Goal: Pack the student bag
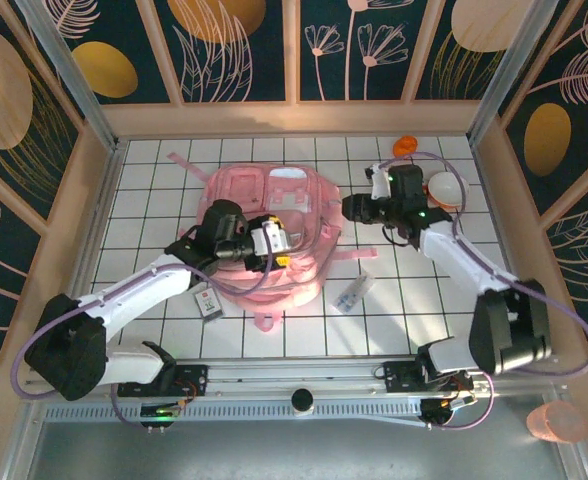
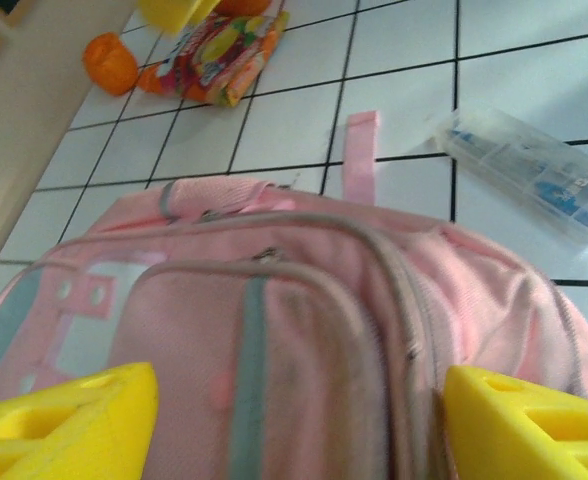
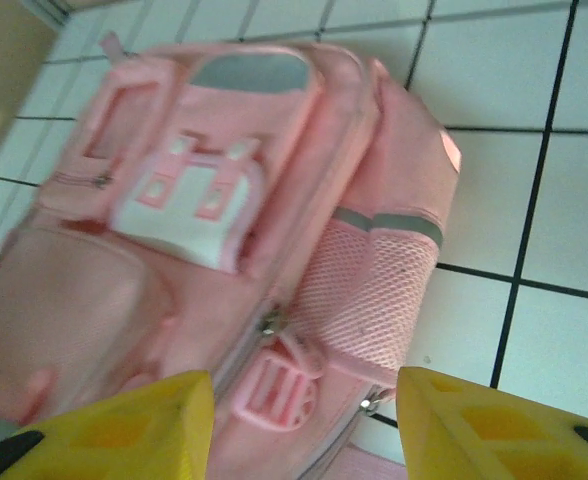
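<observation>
The student bag (image 1: 274, 200), pale pink with front pockets and zips, lies flat in the middle of the tiled table. My left gripper (image 1: 279, 243) hovers over its near half. In the left wrist view this gripper (image 2: 301, 385) is open, its yellow fingers (image 2: 64, 420) straddling the bag (image 2: 304, 300) beside a curved zip. My right gripper (image 1: 347, 208) is at the bag's right side. It is open (image 3: 304, 385), facing the bag (image 3: 174, 230), its mesh side pocket (image 3: 374, 290) and a slotted pink zip pull (image 3: 274, 385). Nothing is held.
A clear pencil case (image 1: 354, 295) lies right of the bag, also in the left wrist view (image 2: 534, 172). A small card (image 1: 209, 303) lies at the bag's near left. An orange ball (image 2: 111, 62) and snack packet (image 2: 224, 50) sit by the far right wall. Wooden walls ring the table.
</observation>
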Action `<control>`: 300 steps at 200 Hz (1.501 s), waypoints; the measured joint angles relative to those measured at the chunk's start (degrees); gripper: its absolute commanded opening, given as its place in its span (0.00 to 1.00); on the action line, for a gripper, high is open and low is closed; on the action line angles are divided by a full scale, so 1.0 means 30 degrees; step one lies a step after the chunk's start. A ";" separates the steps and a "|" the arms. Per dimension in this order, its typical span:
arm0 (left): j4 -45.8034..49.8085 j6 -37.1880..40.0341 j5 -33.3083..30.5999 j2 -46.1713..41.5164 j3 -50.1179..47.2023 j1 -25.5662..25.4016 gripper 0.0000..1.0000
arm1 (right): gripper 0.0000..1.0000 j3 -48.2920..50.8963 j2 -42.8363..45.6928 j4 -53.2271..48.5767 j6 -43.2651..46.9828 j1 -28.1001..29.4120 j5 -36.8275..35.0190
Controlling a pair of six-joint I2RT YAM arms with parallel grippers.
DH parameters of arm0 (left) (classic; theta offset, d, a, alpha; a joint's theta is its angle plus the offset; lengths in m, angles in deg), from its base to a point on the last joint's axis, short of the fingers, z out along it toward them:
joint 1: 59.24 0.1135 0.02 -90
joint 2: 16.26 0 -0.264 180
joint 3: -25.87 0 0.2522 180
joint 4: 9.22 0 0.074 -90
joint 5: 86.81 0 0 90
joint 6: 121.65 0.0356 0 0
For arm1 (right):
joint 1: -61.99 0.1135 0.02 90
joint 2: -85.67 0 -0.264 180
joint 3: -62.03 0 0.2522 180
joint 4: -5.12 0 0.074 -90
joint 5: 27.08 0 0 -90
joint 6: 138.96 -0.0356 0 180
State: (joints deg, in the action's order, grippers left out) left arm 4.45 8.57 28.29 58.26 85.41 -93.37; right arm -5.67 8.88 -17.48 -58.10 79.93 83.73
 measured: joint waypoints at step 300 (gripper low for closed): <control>0.4109 0.4095 -0.2827 -0.1100 -0.1217 0.2951 0.81 | 0.51 -0.0240 -0.3723 0.0998 1.7325 0.4641 0.3606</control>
State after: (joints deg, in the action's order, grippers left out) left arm 16.77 20.86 19.81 54.96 81.76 -84.51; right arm -6.39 -2.29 -14.49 -6.13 93.85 94.55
